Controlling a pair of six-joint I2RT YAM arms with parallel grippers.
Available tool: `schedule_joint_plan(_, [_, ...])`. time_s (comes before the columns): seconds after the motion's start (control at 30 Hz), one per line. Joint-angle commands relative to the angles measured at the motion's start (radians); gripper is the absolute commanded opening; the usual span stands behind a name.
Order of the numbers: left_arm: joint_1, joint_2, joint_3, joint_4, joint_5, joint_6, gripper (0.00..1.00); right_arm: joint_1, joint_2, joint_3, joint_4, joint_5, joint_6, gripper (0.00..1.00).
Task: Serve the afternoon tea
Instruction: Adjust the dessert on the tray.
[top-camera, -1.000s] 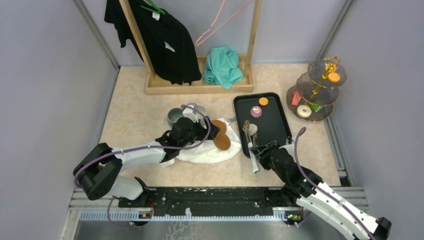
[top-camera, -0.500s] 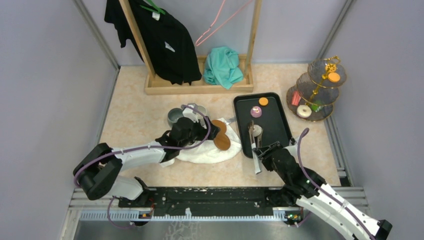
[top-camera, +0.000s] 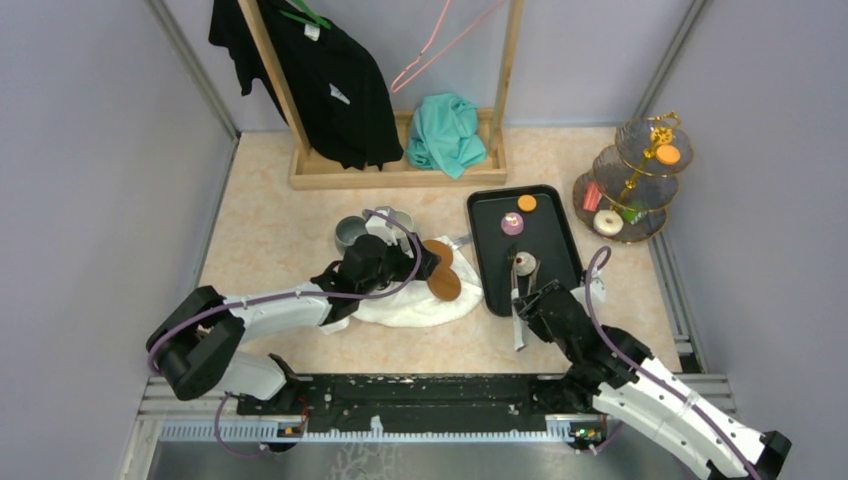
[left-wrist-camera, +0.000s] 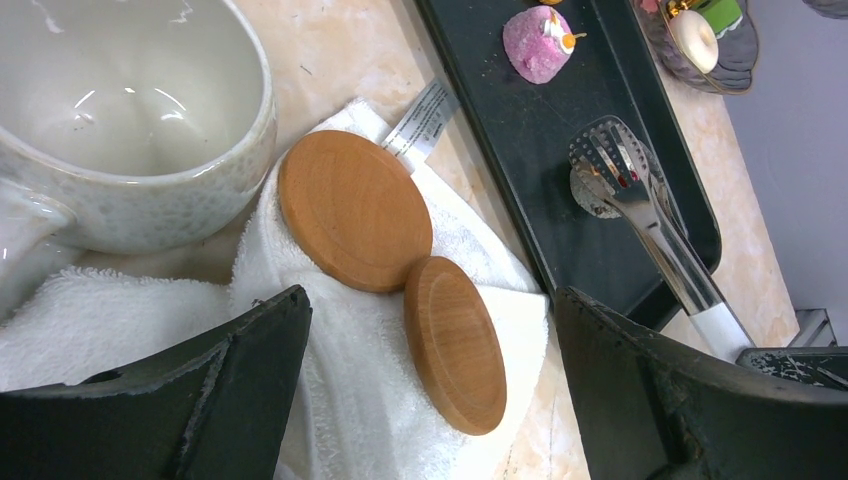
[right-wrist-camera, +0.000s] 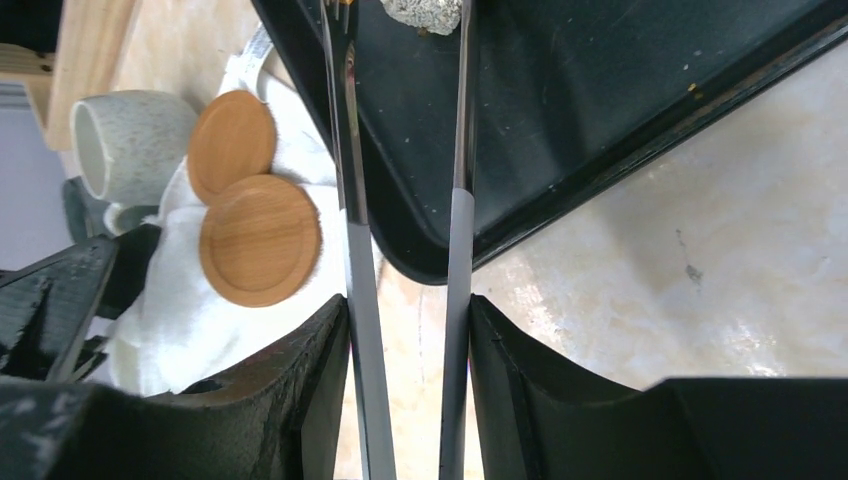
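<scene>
The clear-glass three-tier stand (top-camera: 630, 180) with a gold frame stands at the far right. It holds an orange disc (top-camera: 668, 155), a white doughnut (top-camera: 608, 222), and red and green pieces. Another orange disc (top-camera: 527, 203) and a pink sweet (top-camera: 512, 223) lie on the black tray (top-camera: 550, 255). The grey mug (top-camera: 350, 234) stands left of the tray. My right gripper (right-wrist-camera: 408, 310) is shut on the long metal tongs (right-wrist-camera: 458, 150); their tips reach over the tray beside a small grey speckled piece (right-wrist-camera: 422, 12). My left gripper (left-wrist-camera: 430, 300) is open and empty above the white towel.
A white towel (top-camera: 410, 300) carries two round wooden coasters (left-wrist-camera: 355, 210). A pale speckled mug (left-wrist-camera: 130, 110) sits just beyond it. A wooden clothes rack (top-camera: 400, 170) with a black garment and a teal cloth stands at the back. Walls close in left and right.
My right gripper has swung the tongs to the right, so their tips have moved further onto the tray. The left arm has not moved.
</scene>
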Motion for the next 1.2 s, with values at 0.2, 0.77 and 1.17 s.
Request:
schedule_joint_plan(0.2, [-0.002,0.017,0.018,0.019,0.01,0.006,0.96,0.01,0.129,0.076,-0.015,0.078,-0.069,0.46])
schedule_joint_plan(0.77, [-0.003,0.015,0.015,0.035,0.004,0.004,0.96,0.021,0.299,0.151,-0.002,0.043,-0.206,0.46])
schedule_joint_plan(1.17, [-0.002,0.002,0.002,0.044,-0.004,0.005,0.96,0.048,0.399,0.198,-0.027,0.077,-0.256,0.46])
